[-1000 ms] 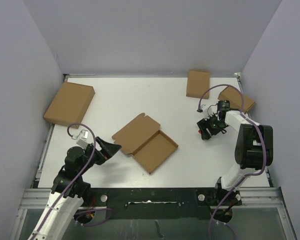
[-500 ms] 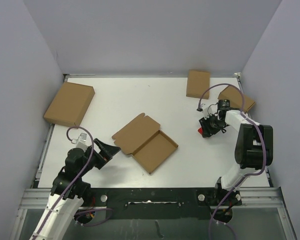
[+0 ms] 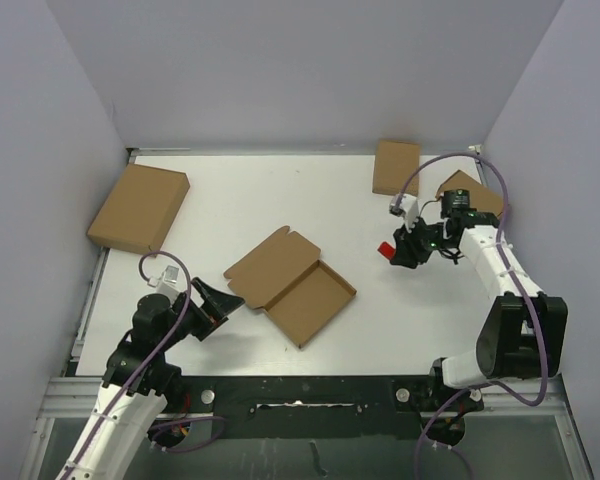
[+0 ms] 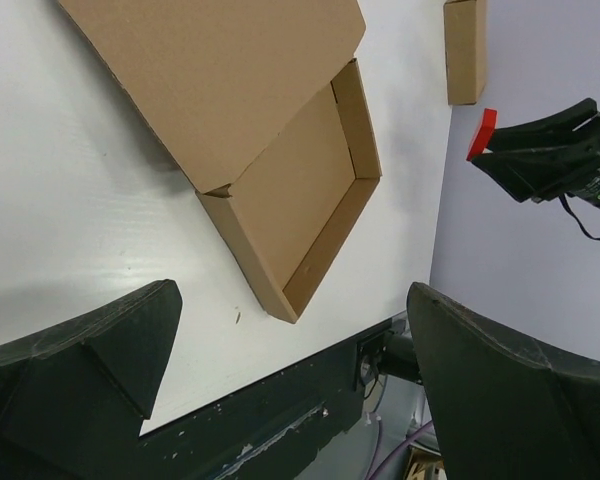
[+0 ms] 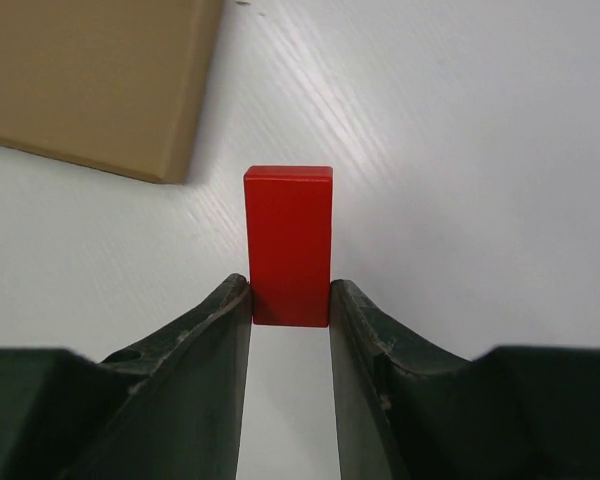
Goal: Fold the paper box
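Payload: red rectangular block (image 5: 288,240) pinched in right gripper (image 5: 290,300).
Left gripper (image 3: 220,297): wide open, empty.
Advice: put block into open tray of brown cardboard mailer box (image 3: 290,285).

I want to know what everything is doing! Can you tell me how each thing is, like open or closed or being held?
paper box: open, lid laid back flat, tray empty
larger cardboard box: closed
smaller cardboard box at the back: closed
smaller cardboard box by the right arm: closed, partly hidden
red block: pinched between two fingers
right gripper: shut on the red block
left gripper: open wide, holding nothing
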You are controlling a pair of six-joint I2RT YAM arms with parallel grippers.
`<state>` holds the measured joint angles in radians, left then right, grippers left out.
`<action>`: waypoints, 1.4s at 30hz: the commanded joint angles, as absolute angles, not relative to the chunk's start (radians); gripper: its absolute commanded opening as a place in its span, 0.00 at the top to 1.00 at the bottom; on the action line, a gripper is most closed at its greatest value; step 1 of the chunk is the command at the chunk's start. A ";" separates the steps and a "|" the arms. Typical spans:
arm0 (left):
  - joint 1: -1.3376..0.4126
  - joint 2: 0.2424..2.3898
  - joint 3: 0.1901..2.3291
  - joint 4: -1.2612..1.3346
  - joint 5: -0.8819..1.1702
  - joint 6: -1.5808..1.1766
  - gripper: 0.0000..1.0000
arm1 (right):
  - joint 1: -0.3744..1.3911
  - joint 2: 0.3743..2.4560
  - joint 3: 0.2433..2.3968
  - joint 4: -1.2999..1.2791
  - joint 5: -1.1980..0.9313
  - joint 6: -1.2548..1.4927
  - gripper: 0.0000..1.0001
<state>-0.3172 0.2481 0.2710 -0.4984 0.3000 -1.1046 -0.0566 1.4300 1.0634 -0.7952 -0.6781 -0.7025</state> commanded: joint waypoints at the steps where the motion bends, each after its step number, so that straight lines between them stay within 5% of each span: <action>1: -0.312 0.249 0.316 -0.463 0.315 -1.067 0.02 | 0.110 1.395 1.100 -0.864 -0.771 -0.807 1.00; 8: -0.309 0.228 0.190 -0.208 0.283 -1.033 0.09 | 0.490 1.500 1.084 -0.711 -0.694 -0.882 0.99; 19: -0.307 0.419 0.217 -0.169 0.250 -1.036 0.20 | 0.696 1.716 1.195 -0.687 -0.419 -0.867 0.95; 27: -0.306 0.534 0.214 -0.105 0.218 -1.080 0.25 | 0.696 1.716 1.215 -0.711 -0.392 -0.832 0.37; 29: -0.306 0.539 0.195 -0.066 0.209 -1.102 0.26 | 0.684 1.693 1.211 -0.711 -0.432 -0.815 0.29; 42: -0.308 0.713 0.207 0.025 0.121 -1.186 0.51 | 0.333 1.471 1.103 -0.567 -1.140 -0.540 0.22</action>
